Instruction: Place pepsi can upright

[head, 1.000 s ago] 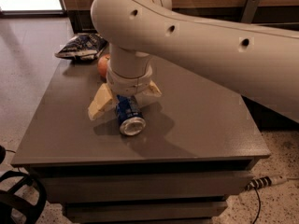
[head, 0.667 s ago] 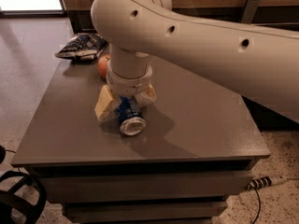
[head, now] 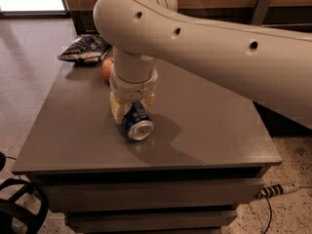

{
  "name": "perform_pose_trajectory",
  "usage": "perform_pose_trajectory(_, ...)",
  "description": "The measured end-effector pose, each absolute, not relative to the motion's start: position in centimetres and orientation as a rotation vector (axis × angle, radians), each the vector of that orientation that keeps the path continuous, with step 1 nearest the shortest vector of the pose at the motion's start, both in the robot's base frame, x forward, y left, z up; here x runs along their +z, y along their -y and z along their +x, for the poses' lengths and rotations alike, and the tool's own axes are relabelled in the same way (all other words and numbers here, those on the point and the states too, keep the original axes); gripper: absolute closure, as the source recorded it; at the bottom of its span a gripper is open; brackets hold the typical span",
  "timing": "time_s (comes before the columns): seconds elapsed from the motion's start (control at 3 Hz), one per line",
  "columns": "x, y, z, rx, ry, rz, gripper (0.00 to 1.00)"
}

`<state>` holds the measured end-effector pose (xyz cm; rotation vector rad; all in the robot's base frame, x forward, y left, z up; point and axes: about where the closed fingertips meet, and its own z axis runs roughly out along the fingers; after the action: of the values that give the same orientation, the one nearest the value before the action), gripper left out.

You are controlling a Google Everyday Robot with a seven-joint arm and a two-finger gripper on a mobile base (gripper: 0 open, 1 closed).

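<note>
**Fig.** Grasp stage of the can-righting task. The pepsi can [head: 138,125] lies on its side on the tabletop [head: 209,126], centre-left of frame. Its silver end faces lower right toward the viewer & its blue body runs back under the wrist. The claw [head: 131,109] reaches straight down from the arm [head: 204,43] & is closing around the can's rear half, w/ one pale finger against the left flank & the other at the right flank; no gap shows on either side. Handling (est.): thin metal wall, smooth & curved, so slippery across the pads & apt to roll if let go on its side. Weight is unknown, since full vs. empty can't be read; a hard squeeze could dent an empty one. Best hold: across the cylinder at mid-body, pads on opposite flanks & clear of both rims, so a wrist turn can bring the base down flat. An apple [head: 107,68] sits just behind the wrist, upper left. A snack bag [head: 85,48] lies at the far upper-left corner of the tabletop, well apart from the can.
</note>
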<state>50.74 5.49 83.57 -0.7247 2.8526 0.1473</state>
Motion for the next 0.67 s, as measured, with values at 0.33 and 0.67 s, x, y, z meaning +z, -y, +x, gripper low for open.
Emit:
perform_pose_trajectory(0.33,83.54,-5.51,50.71,0.147,-2.852,-0.726,1.0)
perform_pose_trajectory(0.67,84.21,-4.65,50.55,0.2,-2.791,-0.71,1.0)
